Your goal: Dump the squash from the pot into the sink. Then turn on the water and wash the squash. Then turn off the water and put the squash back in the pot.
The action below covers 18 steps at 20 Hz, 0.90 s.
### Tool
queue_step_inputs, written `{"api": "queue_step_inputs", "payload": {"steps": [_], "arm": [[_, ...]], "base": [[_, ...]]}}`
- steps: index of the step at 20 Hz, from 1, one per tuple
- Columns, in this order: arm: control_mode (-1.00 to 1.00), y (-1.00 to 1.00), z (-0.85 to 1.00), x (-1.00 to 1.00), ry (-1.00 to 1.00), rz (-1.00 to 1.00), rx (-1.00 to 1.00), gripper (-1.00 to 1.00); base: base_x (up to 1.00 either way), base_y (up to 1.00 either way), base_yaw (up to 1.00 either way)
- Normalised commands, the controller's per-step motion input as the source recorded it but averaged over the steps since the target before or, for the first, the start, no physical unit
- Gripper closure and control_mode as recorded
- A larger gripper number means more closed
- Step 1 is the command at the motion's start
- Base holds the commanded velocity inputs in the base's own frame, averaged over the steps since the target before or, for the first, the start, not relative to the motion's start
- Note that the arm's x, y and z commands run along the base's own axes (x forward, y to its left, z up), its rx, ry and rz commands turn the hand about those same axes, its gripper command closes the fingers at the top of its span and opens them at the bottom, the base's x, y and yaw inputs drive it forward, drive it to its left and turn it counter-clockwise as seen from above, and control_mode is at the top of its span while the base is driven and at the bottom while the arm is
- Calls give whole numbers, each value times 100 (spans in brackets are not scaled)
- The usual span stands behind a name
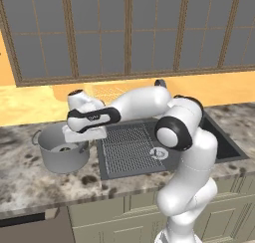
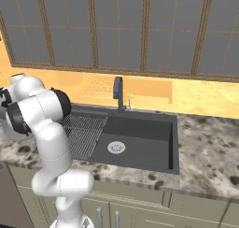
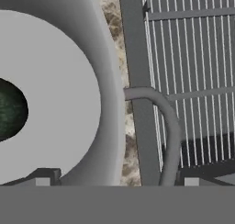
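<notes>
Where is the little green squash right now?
The squash sits on the floor of the grey pot, at the left edge of the hand view; the pot stands on the counter just left of the sink.

Lighting is flat and even, typical render look, no clear light source. The yellow wall (image 1: 30,105) is bright in both base views, while the window panes (image 1: 124,33) sit dull grey with no glare. The arm casts barely any shadow on the surface (image 1: 30,182). Edges look jaggy and a bit soft. In the hand view the pot (image 3: 69,103) shows smooth shading, and the sink (image 2: 140,143) stays dark and matte.
</notes>
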Motion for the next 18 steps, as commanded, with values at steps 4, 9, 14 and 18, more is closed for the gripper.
{"api": "queue_step_inputs", "payload": {"steps": [4, 9, 14, 18], "arm": [[-100, 0, -45, 30, 13, 0, 13, 100], [-100, 0, -17, 4, 5, 0, 4, 100], [-100, -14, 29, -16, -12, -1, 0, 100], [-100, -44, 94, -22, -20, -7, 0, 100]], "base": [[0, 0, 0], [0, 0, 0], [0, 0, 0], [0, 0, 0]]}}
